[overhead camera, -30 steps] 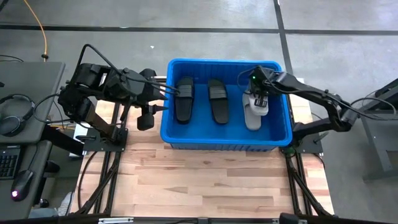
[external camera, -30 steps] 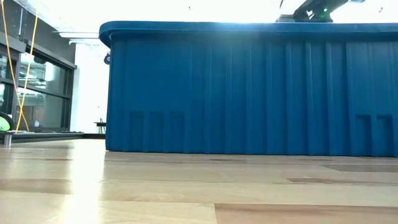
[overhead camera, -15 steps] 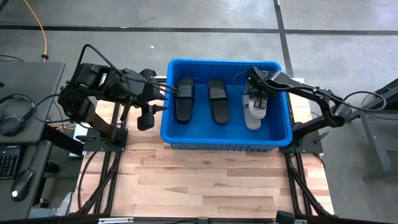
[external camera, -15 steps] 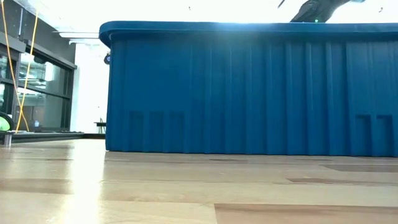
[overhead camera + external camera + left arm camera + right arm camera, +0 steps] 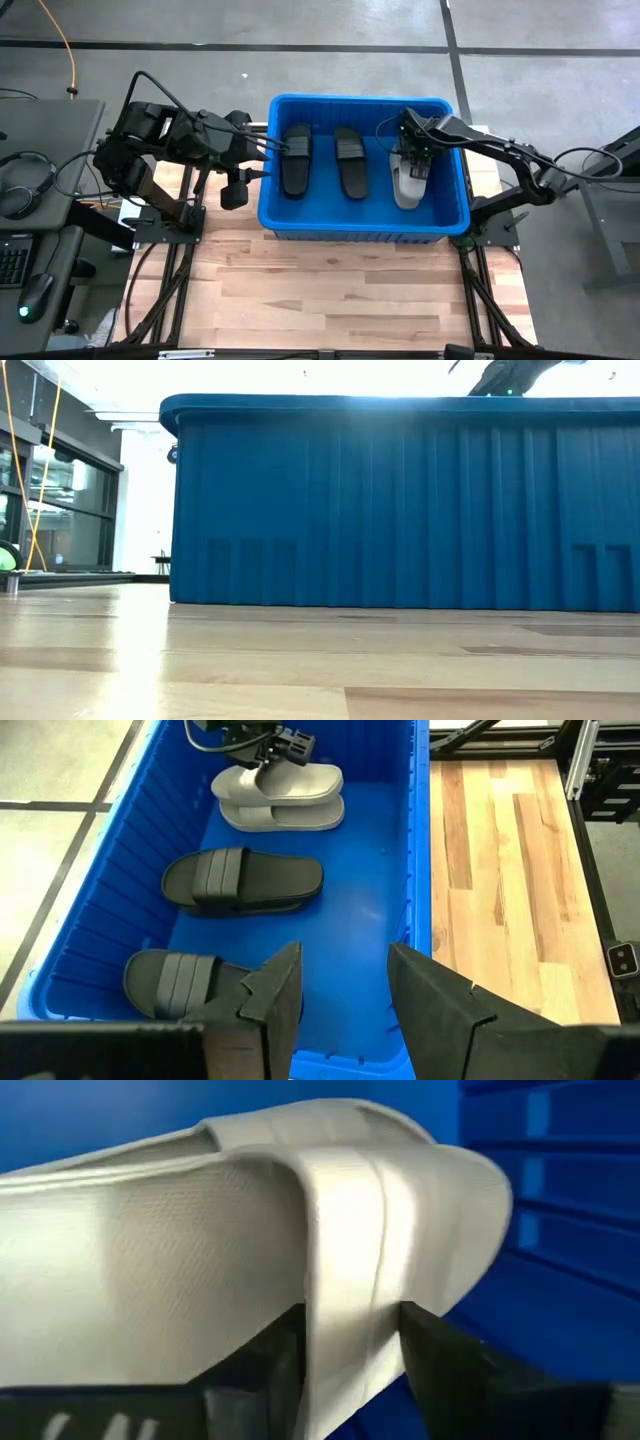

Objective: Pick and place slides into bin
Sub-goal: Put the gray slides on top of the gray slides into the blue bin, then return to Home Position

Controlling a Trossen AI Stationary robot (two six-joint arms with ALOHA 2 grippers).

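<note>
The blue bin (image 5: 364,212) sits on the wooden table (image 5: 340,290) and holds every sandal in sight. Two black slides (image 5: 297,160) lie side by side toward the bin's left end. Light grey slides (image 5: 406,188) are stacked at its right end. The right gripper (image 5: 417,158) reaches down inside the bin onto the grey pair, its fingers (image 5: 440,1355) spread on either side of the top sandal's strap. The left gripper (image 5: 272,158) hangs at the bin's left wall, fingers (image 5: 430,1005) apart and holding nothing.
</note>
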